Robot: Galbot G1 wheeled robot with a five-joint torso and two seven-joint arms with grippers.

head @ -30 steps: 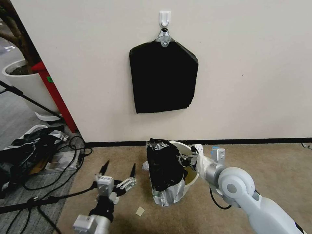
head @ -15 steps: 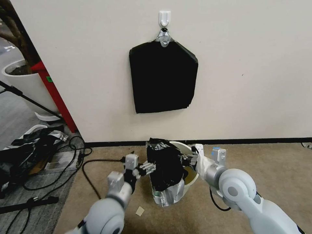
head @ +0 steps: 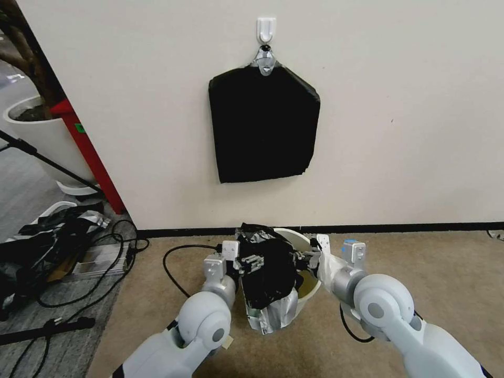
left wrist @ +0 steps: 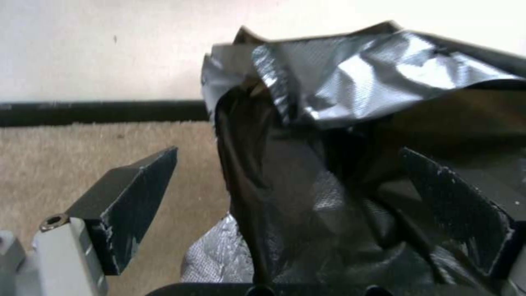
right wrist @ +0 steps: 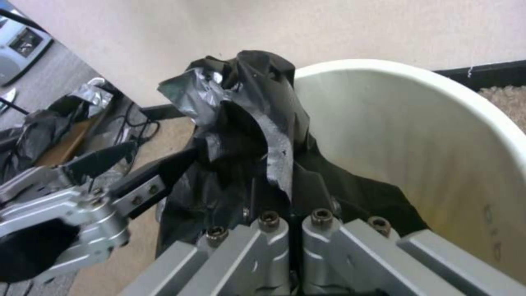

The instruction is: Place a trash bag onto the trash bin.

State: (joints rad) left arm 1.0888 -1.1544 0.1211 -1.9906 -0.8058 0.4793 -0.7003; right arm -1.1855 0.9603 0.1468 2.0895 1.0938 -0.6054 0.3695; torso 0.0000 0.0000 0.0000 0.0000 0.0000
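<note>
The cream-white trash bin [head: 307, 283] stands on the carpet by the wall. The glossy black trash bag [head: 265, 273], with silver tape patches, hangs bunched over the bin's left rim and down its outer side. My right gripper [head: 302, 258] reaches over the bin's opening and is shut on the trash bag [right wrist: 257, 135] near its rim; in the right wrist view the right gripper [right wrist: 290, 218] has its fingertips buried in the film beside the bin wall [right wrist: 411, 144]. My left gripper [head: 253, 261] is at the bag's left side, open. In the left wrist view the left gripper [left wrist: 289, 153] straddles a fold of the trash bag [left wrist: 307, 185].
A flat black pack [head: 262, 123] hangs from a wall hook above the bin. To the left are a white planter [head: 42, 131], a red post [head: 89, 152], a black-and-white heap among cables [head: 58, 241], and a cable loop [head: 176, 265] on the carpet. Bare carpet lies to the right.
My left arm has swung from low over the carpet on the left, up and right to the bag, its open fingers now around a fold. The right gripper has held still on the bag.
</note>
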